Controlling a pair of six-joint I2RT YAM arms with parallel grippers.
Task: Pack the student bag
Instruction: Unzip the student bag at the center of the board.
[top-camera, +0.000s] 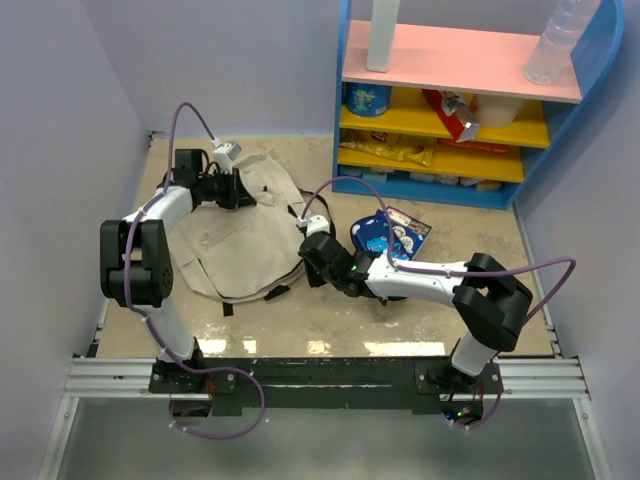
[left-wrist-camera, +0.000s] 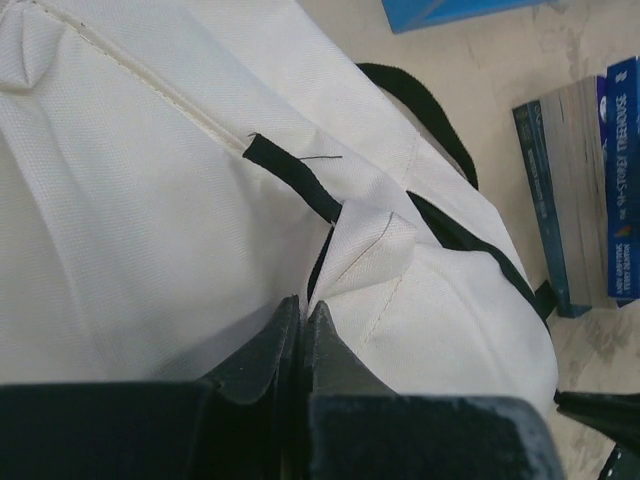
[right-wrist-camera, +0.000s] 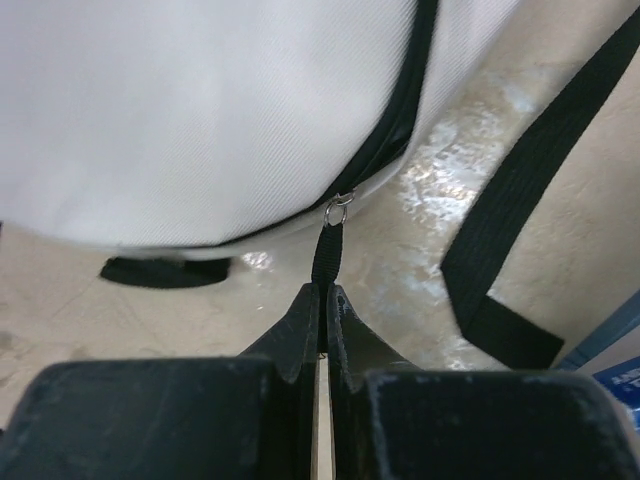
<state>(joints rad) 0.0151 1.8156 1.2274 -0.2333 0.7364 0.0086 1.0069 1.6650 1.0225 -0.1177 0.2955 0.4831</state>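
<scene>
cream student bag (top-camera: 235, 240) w/ blk straps (right-wrist-camera: 540, 170), blue/pink/yellow shelf (top-camera: 343, 90), blue books (left-wrist-camera: 622, 180), mottled beige table (top-camera: 300, 322)

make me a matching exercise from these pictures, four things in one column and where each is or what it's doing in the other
1 left gripper
2 right gripper
3 books
4 clear bottle

a on the pink shelf
b shut on the black zipper pull
c on the table, right of the student bag
d shut on a fold of the bag's cream fabric

Pairs: 1-d, 2-b, 3-c, 4-a
</scene>
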